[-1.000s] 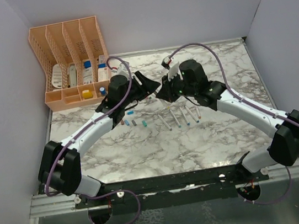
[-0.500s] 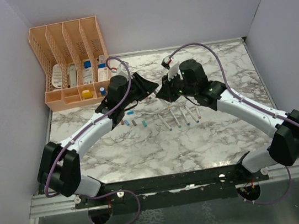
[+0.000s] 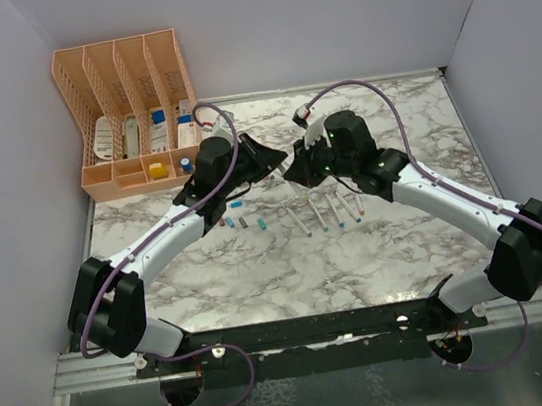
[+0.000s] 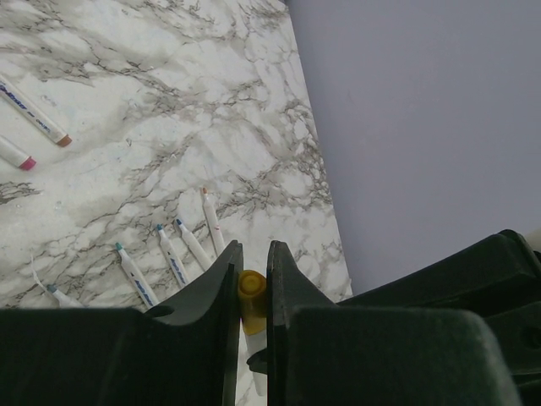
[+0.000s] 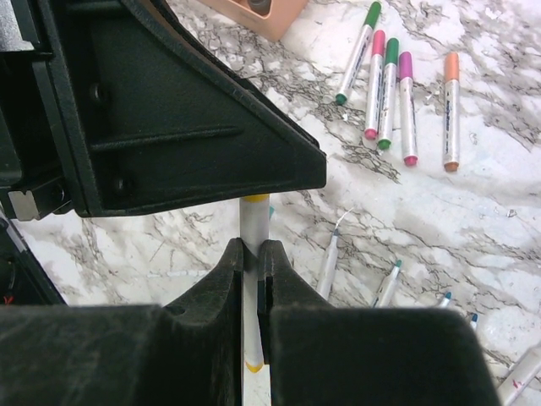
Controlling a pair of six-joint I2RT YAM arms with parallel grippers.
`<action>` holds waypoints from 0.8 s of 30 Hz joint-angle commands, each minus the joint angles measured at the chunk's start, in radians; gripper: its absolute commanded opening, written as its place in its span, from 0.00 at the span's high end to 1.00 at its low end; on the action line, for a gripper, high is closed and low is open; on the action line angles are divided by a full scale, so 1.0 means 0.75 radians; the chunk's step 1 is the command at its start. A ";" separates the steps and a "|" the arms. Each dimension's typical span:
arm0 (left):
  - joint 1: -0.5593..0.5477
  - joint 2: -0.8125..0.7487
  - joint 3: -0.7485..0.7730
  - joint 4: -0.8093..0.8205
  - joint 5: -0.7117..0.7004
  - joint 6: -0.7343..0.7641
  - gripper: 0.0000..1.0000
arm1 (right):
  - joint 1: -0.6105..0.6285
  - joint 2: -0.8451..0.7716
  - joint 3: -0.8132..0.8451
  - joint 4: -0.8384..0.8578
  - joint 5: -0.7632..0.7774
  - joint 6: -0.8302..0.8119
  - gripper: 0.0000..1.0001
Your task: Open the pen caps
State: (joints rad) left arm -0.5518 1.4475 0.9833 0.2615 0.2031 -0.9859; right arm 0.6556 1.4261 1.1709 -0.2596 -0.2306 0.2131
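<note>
So on the white marble tabletop (image 3: 408, 244) the left arm (image 3: 169, 232) and right arm (image 3: 442, 199) met in the middle, sharing one pen up in the air. Looked to me like the actual pull-off step for that pen. The right jaws were clamped narrow around the slim white-grey pen barrel (image 5: 254, 224), and the left jaws were pinched on its stubby yellow plastic cap (image 4: 251, 292) at the other end. The cap seemed seated on the barrel, though the left fingers hid the joint. My guess is the next move needed a straight pull apart along the pen's length, both grips firm, no twisting sideways or the barrel would slip.

The peach plastic slotted organiser (image 3: 120, 63) sat in the far left corner. Its tall slots held white packs or tubes with bits of blue and red, too small to identify. The low front compartments had a yellow block (image 3: 156, 169) and a small blue item (image 3: 186, 162).

A row of uncapped white-grey pens (image 3: 328, 213) lay below the jaws. Five capped pens (image 5: 389, 93) in green, pink, green, purple and orange waited nearer the organiser. A few loose coloured caps (image 3: 243, 217) lay by the left arm.
</note>
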 commanded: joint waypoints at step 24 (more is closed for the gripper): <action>-0.027 -0.050 0.019 0.029 0.025 0.003 1.00 | 0.009 0.111 0.071 0.053 -0.028 0.006 0.97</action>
State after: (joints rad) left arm -0.5655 1.4471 0.9833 0.2619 0.2131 -0.9855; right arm 0.6556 1.4906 1.1843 -0.2531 -0.2436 0.2222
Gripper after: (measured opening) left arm 0.128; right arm 0.172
